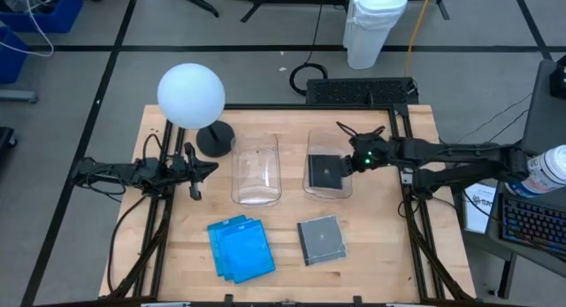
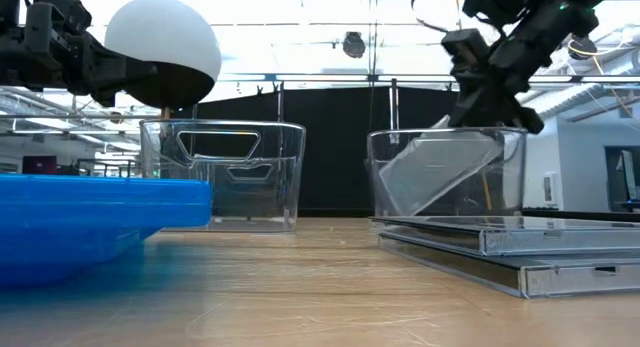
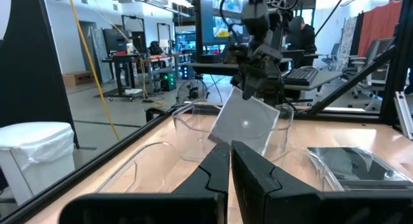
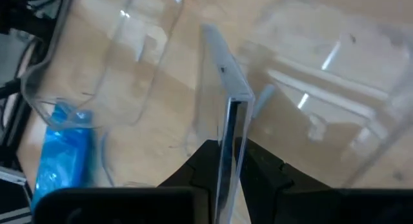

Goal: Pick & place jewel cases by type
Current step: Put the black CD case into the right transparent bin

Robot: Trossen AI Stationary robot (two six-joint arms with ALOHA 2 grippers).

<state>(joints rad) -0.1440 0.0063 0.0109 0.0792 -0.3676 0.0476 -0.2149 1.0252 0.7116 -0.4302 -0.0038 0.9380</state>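
A clear jewel case (image 1: 325, 172) with a dark insert hangs tilted in the right clear bin (image 1: 311, 188), with my right gripper (image 1: 354, 160) shut on it; the low view shows the case (image 2: 440, 172) slanting down inside the bin's walls. The left clear bin (image 1: 256, 169) stands beside it. Several blue jewel cases (image 1: 239, 248) lie stacked flat at the near left. A stack of clear jewel cases (image 1: 320, 239) lies flat at the near middle. My left gripper (image 1: 205, 169) waits shut at the table's left, level and above the table. My right gripper pinches the clear jewel case between its two fingers, at the case's upper edge (image 4: 227, 130), one finger (image 4: 197, 162) on each flat face. The fingers slant down from the table's right side. The case hangs tilted, its lower part inside the right bin; whether it touches the bin's floor I cannot tell.
A lamp with a white globe (image 1: 190, 95) and a black round base (image 1: 215, 139) stands at the far left of the table. A black frame rail (image 1: 402, 130) runs along the table's right and far edges. Bare wood lies between the bins and the near stacks.
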